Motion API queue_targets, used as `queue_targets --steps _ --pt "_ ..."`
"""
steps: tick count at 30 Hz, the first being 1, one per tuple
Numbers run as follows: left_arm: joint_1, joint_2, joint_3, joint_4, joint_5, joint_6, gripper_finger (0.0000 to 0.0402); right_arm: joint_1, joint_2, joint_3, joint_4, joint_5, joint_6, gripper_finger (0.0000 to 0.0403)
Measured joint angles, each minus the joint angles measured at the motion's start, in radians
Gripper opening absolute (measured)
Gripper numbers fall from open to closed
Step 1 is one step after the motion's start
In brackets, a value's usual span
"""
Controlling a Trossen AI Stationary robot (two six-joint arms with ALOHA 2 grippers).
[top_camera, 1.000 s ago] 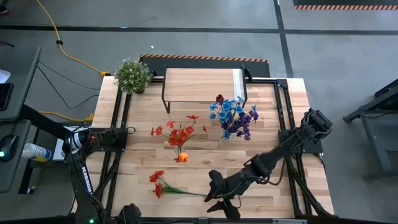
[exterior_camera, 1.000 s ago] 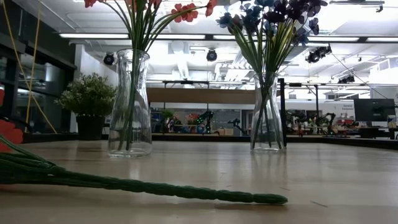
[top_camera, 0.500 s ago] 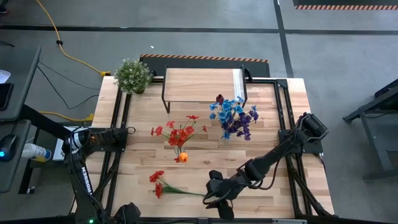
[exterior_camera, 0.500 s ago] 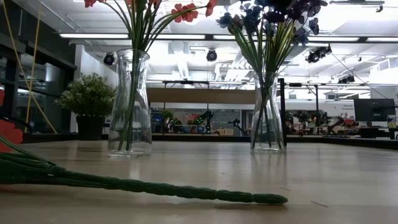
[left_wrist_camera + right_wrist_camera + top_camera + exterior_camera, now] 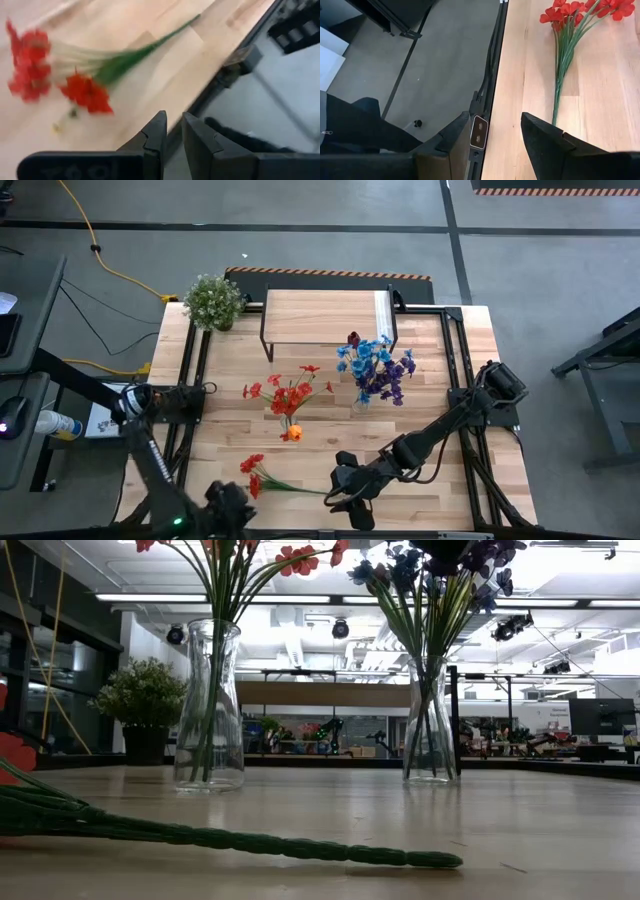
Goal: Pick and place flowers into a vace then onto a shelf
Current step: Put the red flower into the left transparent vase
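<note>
Nearest us, the red bunch (image 5: 268,477) lies flat near the table's (image 5: 440,360) front edge, long axis across the table, blooms toward the left arm, stem tip toward the right gripper (image 5: 345,498), jaws parted and empty just beyond it. We note the left gripper (image 5: 228,505) beside the blooms, fingers (image 5: 156,135) nearly together, holding nothing. Farther back, one glass vase (image 5: 209,705) holds red and orange flowers (image 5: 285,395), the other vase (image 5: 430,720) blue and purple sprays (image 5: 375,367), before the shelf (image 5: 325,315).

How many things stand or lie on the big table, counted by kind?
Glass vases with flowers: 2
Loose red flower bunch: 1
Potted plant: 1
Shelf: 1
Total: 5
</note>
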Motion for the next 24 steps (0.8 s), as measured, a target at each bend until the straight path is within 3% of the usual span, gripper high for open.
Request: queue_targets --steps 12,24 --pt "0.190 0.000 0.000 0.053 0.164 0.578 0.0097 0.000 0.000 0.000 -0.001 -0.029 0.002 0.0165" --pt "0.284 0.000 0.000 0.083 0.243 0.891 0.0097 0.000 0.000 0.000 0.027 -0.030 0.002 0.0165"
